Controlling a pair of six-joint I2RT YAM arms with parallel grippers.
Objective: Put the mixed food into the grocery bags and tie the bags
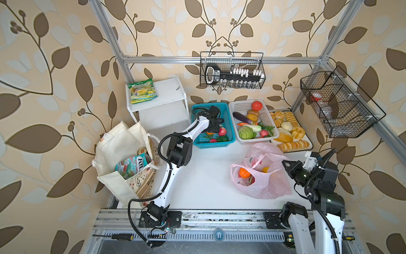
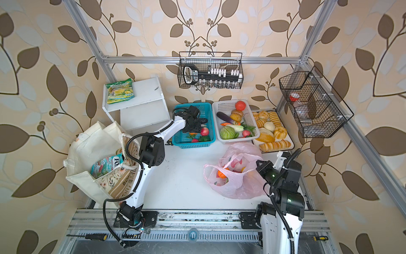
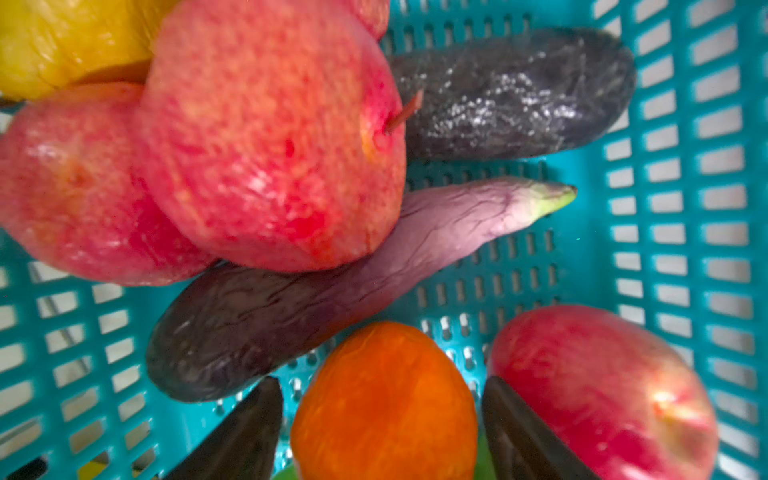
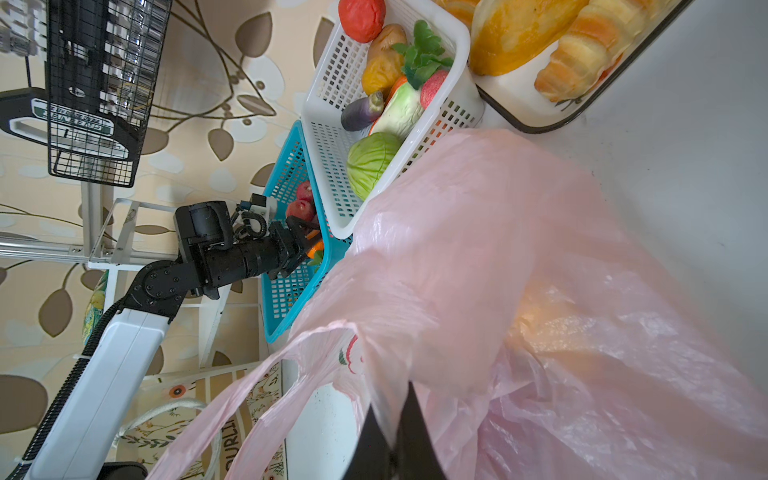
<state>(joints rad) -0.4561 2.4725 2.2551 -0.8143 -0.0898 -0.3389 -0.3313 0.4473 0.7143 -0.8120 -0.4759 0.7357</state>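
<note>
My left gripper [image 3: 381,382] reaches down into the teal basket [image 1: 230,114] [image 2: 208,110]. Its jaws stand open on either side of an orange toy fruit [image 3: 386,419], with thin gaps showing. Red apples [image 3: 270,137] and a yellow fruit [image 3: 62,41] lie beside it. My right gripper [image 4: 390,401] [image 1: 284,162] is shut on the rim of the pink plastic bag [image 1: 263,182] [image 2: 237,187], which holds an orange [image 1: 244,172] and other fruit. The cream canvas tote [image 1: 114,149] stands open at the left, with a teal-red snack packet [image 1: 131,167] and a gold-topped can [image 1: 142,150] inside.
A white basket [image 1: 239,107] of vegetables and a tray [image 1: 308,144] of bread sit right of the teal basket. A white shelf [image 1: 167,90] at the back left carries a green-yellow packet [image 1: 142,91]. Black wire baskets [image 1: 232,70] [image 1: 340,105] hang on the frame.
</note>
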